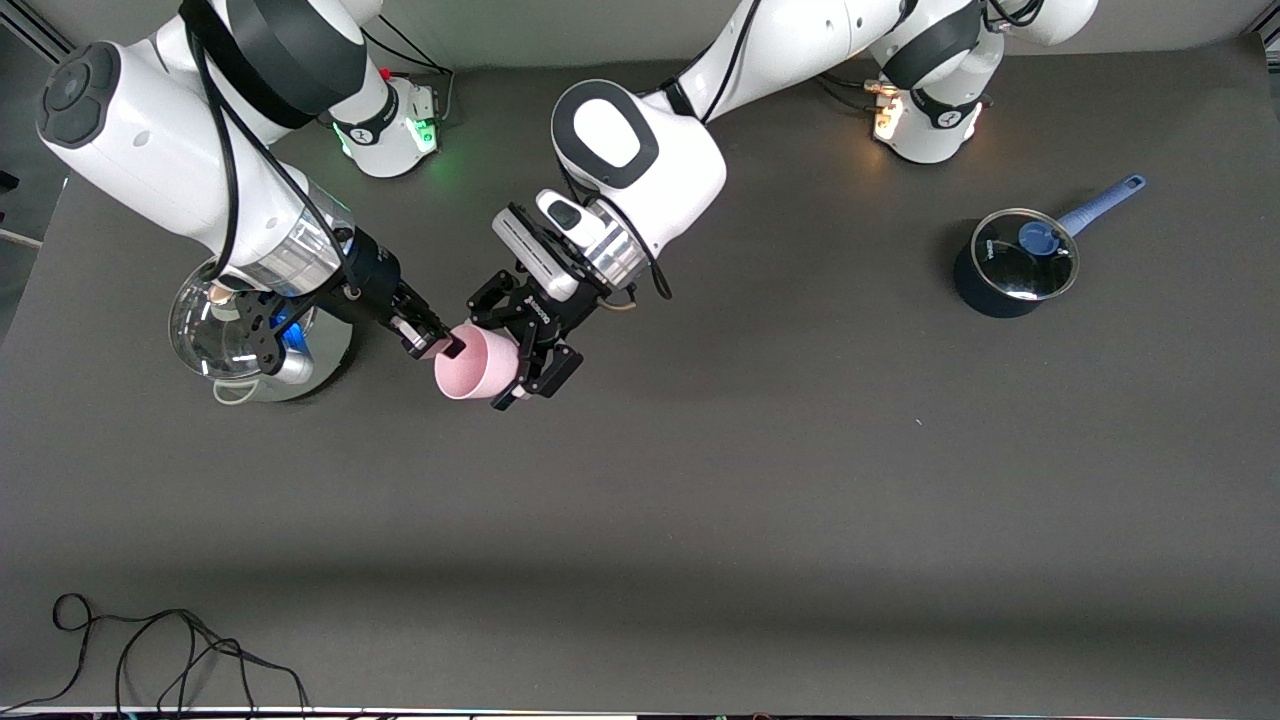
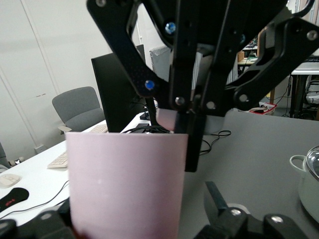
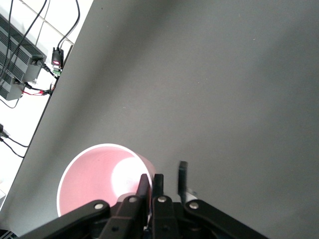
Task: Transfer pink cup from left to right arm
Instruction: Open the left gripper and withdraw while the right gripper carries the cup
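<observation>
pink cup (image 1: 476,362) between both jaws

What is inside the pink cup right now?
One finger of the right gripper reaches inside the pink cup, pinching its rim. Otherwise the visible interior looks empty; the gripper covers part of it.

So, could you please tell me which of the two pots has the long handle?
The dark blue saucepan toward the left arm's end of the table; the shiny glass-lidded pot toward the right arm's end shows only a small loop handle.
</observation>
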`<state>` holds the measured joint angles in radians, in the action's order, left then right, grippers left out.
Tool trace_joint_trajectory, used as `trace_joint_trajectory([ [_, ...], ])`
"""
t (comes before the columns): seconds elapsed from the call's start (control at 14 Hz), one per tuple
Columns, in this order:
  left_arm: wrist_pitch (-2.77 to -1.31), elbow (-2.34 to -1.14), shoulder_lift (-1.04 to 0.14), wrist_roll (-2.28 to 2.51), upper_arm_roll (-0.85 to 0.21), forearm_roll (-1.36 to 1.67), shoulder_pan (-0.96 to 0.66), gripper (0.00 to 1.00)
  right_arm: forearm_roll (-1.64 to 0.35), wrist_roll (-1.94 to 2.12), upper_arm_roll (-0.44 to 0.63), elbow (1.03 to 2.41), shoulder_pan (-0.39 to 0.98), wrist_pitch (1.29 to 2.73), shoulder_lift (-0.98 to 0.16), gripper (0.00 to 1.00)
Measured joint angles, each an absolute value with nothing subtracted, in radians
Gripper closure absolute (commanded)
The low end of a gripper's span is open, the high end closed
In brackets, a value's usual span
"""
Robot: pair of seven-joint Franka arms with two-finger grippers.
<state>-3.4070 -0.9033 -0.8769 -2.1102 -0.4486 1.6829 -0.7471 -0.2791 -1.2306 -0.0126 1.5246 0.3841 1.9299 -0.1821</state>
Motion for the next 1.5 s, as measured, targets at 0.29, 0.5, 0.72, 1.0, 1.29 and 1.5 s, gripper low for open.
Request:
trace_joint_trajectory([
  [0.29, -3.407, -0.903, -0.877, -2.084, -0.445, 1.678, -0.744, 0.00, -0.260, -1.230, -0.011, 1.491, 0.384, 1.928, -0.208, 1.00],
  [0.5, -3.407, -0.903, -0.877, -2.080, -0.442, 1.678, -0.740, 0.00, -0.209, -1.230, 0.009, 1.439, 0.380, 1.927, -0.247, 1.00],
  [0.72, -3.406, -0.906, -0.877, -2.080, -0.449, 1.678, -0.752, 0.00, -0.131, -1.229, 0.075, 1.381, 0.375, 1.958, -0.295, 1.00],
  [1.0, -3.385, -0.913, -0.875, -2.081, -0.447, 1.647, -0.720, 0.00, -0.072, -1.140, 0.186, 1.362, 0.367, 1.998, -0.331, 1.00],
  [1.29, -3.174, -1.034, -0.836, -2.082, -0.446, 1.555, -0.589, 0.00, -0.070, -0.905, 0.304, 1.360, 0.344, 2.003, -0.359, 1.00],
  [1.5, -2.915, -1.171, -0.754, -2.082, -0.444, 1.473, -0.439, 0.00, -0.070, -0.602, 0.339, 1.362, 0.267, 2.002, -0.379, 1.00],
])
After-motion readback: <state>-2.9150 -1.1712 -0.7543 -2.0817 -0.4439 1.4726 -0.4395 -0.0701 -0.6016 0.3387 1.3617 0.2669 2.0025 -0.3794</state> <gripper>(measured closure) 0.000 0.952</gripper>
